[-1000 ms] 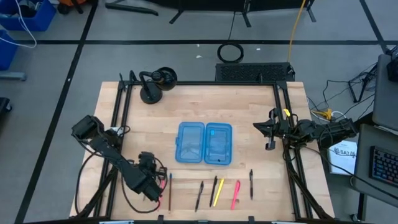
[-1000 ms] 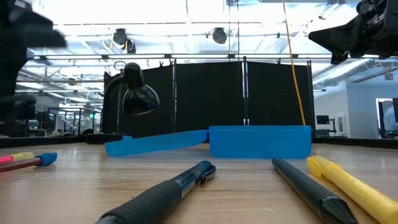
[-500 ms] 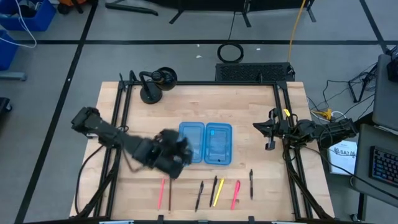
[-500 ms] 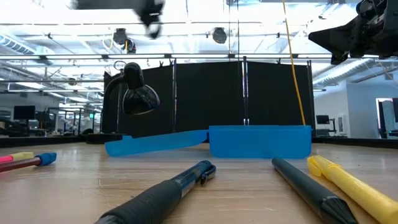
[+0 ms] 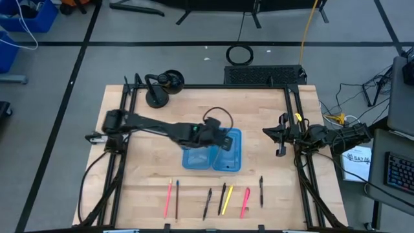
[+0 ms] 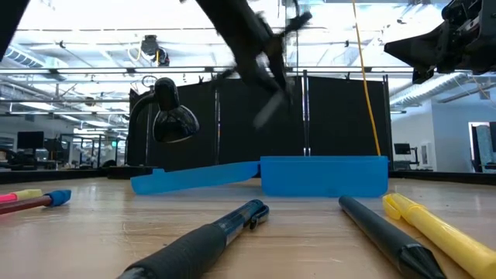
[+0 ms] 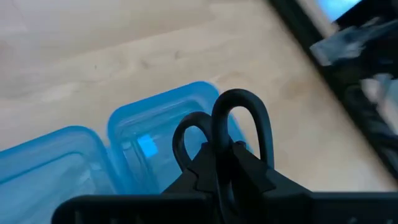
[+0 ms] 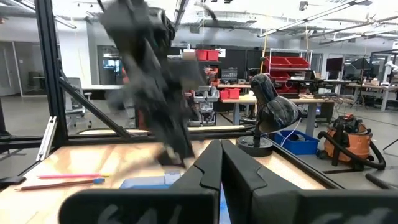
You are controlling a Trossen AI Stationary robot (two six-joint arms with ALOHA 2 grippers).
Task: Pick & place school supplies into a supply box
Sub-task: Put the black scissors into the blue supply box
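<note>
Reaching across from the table's left side, with the left gripper [image 5: 217,134] hanging above the open supply box [image 5: 213,149], roughly over the seam between its two halves. Pinching the black-handled scissors [image 7: 227,134] between nearly closed fingers, the two handle loops sticking out forward of the fingertips in the left wrist view, with both blue trays lying below them. Hovering clear of the box rims (in the low view the arm blurs well above the box walls, not touching them).

Sitting near the middle of the wooden table [image 5: 259,116], box lid and base lying flat side by side, with bare wood all round its edges. Leaving an open band of table between the box's near edge and the row of writing tools: a pink pen [image 5: 168,195] and a dark pencil [image 5: 176,198] at the left end, then a black pen [image 5: 207,202], another dark pen beside a yellow one [image 5: 226,200], a second pink pen [image 5: 245,201] and a black pen [image 5: 261,190] nearest the right rail.

Waiting at the table's right edge, the right gripper [image 5: 279,134] with fingers pressed together on nothing, well apart from the box.

Standing at the far left corner, a black desk lamp [image 5: 160,86], away from the arm's reach.
</note>
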